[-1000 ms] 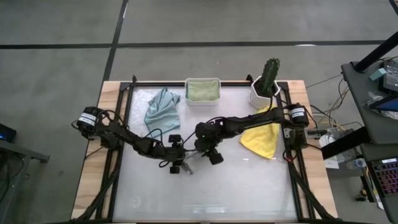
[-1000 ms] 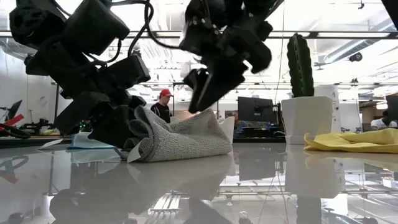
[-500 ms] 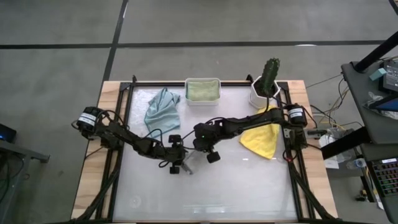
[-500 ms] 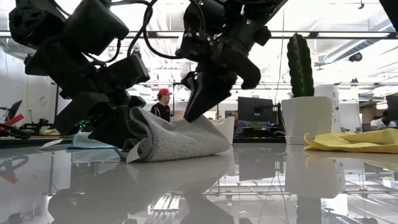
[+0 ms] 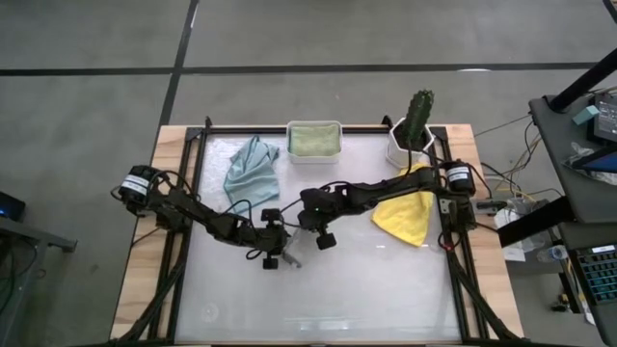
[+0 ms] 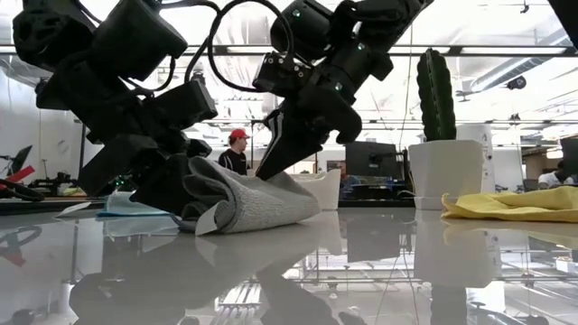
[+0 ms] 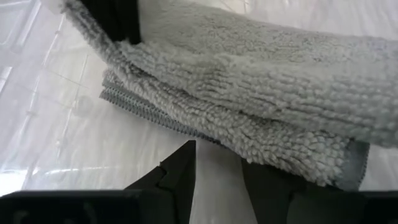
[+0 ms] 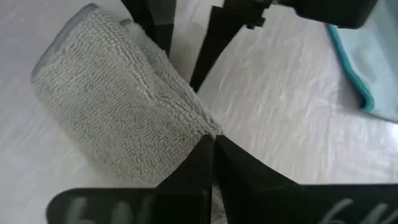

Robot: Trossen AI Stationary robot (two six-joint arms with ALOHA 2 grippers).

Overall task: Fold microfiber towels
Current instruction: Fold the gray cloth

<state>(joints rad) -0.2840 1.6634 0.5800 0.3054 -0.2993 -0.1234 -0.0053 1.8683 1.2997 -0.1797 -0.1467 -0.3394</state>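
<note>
I see my right gripper (image 8: 211,140) pinched shut on a corner of the grey towel (image 6: 257,200), which lies half-rolled at table centre. At its nine o'clock my left gripper (image 7: 214,168) stands partly spread beside the roll. If I lift the right now, that thin corner may slip free and the fold unroll.

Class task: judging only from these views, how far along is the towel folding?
Done: a sage green towel lies in the white tub.
In hand: the grey towel is doubled over mid-table; the right gripper is shut on its corner, and the left gripper stands beside it with a gap between its fingers.
Left: the pale blue towel and the yellow towel lie loose and crumpled.
</note>
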